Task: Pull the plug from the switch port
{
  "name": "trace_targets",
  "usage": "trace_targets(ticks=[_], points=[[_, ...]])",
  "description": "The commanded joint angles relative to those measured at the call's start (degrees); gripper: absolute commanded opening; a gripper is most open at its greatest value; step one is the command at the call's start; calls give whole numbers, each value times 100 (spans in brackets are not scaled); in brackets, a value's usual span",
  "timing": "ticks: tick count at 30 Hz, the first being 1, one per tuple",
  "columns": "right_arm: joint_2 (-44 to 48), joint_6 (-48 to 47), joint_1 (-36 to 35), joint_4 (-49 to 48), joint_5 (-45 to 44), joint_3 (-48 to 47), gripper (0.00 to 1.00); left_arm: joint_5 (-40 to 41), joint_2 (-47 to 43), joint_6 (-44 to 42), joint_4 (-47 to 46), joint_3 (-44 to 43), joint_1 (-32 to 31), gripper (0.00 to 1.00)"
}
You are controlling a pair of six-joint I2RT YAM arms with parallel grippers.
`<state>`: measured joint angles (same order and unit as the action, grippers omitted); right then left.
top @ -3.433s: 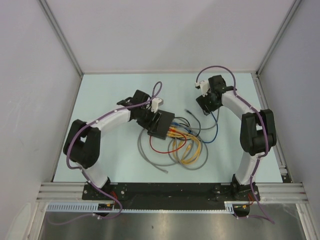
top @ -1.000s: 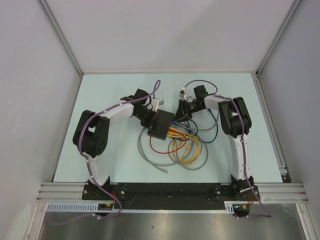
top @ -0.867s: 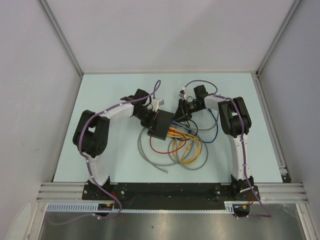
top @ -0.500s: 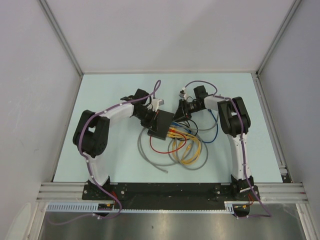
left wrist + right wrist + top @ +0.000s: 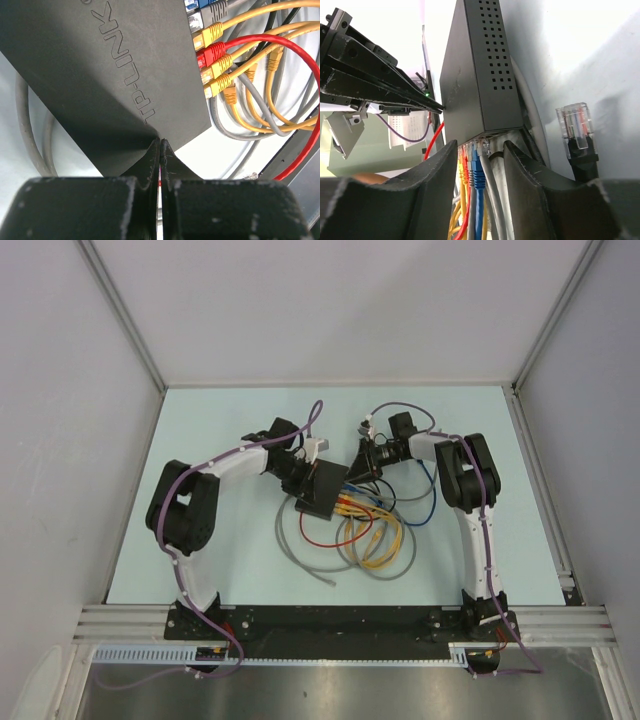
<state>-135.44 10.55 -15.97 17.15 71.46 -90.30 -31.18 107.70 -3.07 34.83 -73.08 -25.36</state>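
Observation:
The black switch [image 5: 318, 490] lies flat mid-table, lettering on its top [image 5: 100, 65]. A row of plugs [image 5: 346, 502] fills its port edge: yellow [image 5: 214, 32], red [image 5: 212, 51], blue [image 5: 477, 170] and grey [image 5: 488, 150]. My left gripper [image 5: 301, 478] is shut, its tips [image 5: 160, 141] resting against the switch's near corner with nothing between them. My right gripper [image 5: 358, 468] is at the port edge. It is open [image 5: 480, 152], its fingers [image 5: 436, 172] standing either side of the blue and grey plugs without pressing them.
Loops of yellow, red, grey and blue cable [image 5: 375, 535] spread across the table from the ports towards the front. A loose black cable with a clear plug [image 5: 576, 125] lies just right of my right gripper. Enclosure walls surround the table, and an aluminium rail [image 5: 340, 620] runs along its front.
The right arm swung in from the back right to the switch's port edge and has since held there, its jaws narrowing. The left arm settled on the switch and stays shut.

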Motion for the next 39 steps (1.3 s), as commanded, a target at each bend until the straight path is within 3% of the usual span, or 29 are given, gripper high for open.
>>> trace_targets(ticks=[1,22,30,39], points=[[-123,-219,32,-80,-9,74,45,666,155,-343,156,101,-56,0],[-123,-562,-12,192,-291,74,14,718,164,-387,147,66,-118,0],[-18,-1045,-12,553,-818,48,9,710,181,-396,138,66,-127,0],[26,-1037,41,720,-836,48,8,727,260,-396,121,-40,-162,0]])
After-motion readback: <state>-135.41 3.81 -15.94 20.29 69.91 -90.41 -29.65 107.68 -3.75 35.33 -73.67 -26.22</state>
